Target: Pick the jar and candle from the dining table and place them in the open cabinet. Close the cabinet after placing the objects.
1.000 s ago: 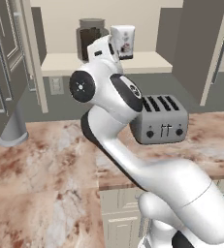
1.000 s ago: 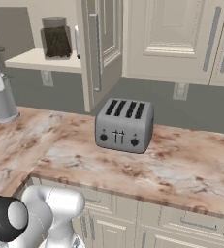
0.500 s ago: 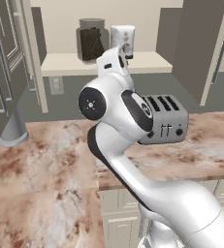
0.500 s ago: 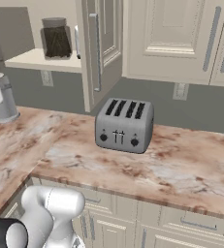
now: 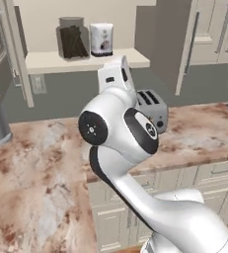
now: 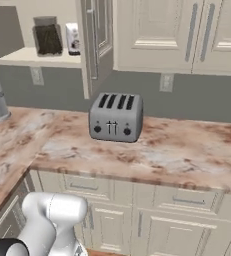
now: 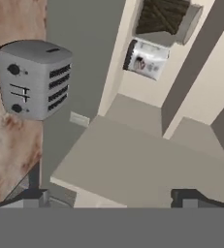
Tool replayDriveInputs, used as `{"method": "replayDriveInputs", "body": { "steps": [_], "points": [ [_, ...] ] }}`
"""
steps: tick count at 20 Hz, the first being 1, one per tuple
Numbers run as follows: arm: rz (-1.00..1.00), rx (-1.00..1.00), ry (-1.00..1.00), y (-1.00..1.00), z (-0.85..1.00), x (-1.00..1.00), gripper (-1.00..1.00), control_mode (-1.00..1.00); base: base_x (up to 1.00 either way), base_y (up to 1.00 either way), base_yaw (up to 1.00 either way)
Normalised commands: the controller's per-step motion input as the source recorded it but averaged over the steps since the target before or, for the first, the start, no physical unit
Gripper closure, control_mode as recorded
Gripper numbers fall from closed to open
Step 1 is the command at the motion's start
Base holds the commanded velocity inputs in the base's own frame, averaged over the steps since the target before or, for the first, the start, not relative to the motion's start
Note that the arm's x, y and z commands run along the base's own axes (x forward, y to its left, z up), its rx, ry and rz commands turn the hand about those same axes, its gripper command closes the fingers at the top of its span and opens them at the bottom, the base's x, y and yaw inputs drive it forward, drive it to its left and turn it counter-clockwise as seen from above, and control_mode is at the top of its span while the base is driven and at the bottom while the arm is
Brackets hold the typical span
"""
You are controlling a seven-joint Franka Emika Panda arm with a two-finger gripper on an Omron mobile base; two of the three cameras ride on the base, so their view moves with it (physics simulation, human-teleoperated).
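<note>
The jar [image 5: 72, 38] stands upright on the shelf [image 5: 41, 62] of the open cabinet [image 5: 76, 12], just beside a white canister [image 5: 101, 38]. It looks like rigid glass, smooth and slippery, fairly heavy with its fill of dark sticks, and breakable if knocked. If it had to be shifted, the straight wall below the lid is the place to take it, squeezed evenly across the middle. The jaws [image 7: 112, 197] are spread wide and hold nothing. In the hand view the jar sits at the far top, well apart from the fingertips and off to one side (the view is rolled, so the shelf runs slantwise), with the toaster [image 7: 33, 80] on the counter [image 6: 187, 150] to the other side. The door [image 5: 167, 44] is probably the next concern: stiff, light on its hinge, best pushed on the panel near its bar handle [image 5: 189, 49].
</note>
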Motion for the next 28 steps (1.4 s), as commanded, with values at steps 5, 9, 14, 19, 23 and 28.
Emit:
{"method": "replayDriveInputs", "body": {
  "steps": [5, 9, 14, 19, 23, 28],
  "points": [
    [0.0, 0.0, 0.0, 0.0, 0.0, 0.0, -1.0, 1.0, -0.5, 0.0, -0.56],
    [0.0, 0.0, 0.0, 0.0, 0.0, 0.0, -1.0, 1.0, -0.27, -0.01, -0.62],
    [0.0, 0.0, 0.0, 0.0, 0.0, 0.0, -1.0, 1.0, -0.34, -0.14, -0.57],
    [0.0, 0.0, 0.0, 0.0, 0.0, 0.0, -1.0, 1.0, -0.38, -0.1, -0.56],
    [0.0, 0.0, 0.0, 0.0, 0.0, 0.0, -1.0, 1.0, -0.31, -0.15, -0.56],
    [0.0, 0.0, 0.0, 0.0, 0.0, 0.0, -1.0, 1.0, 0.09, -0.2, -0.58]
  ]
}}
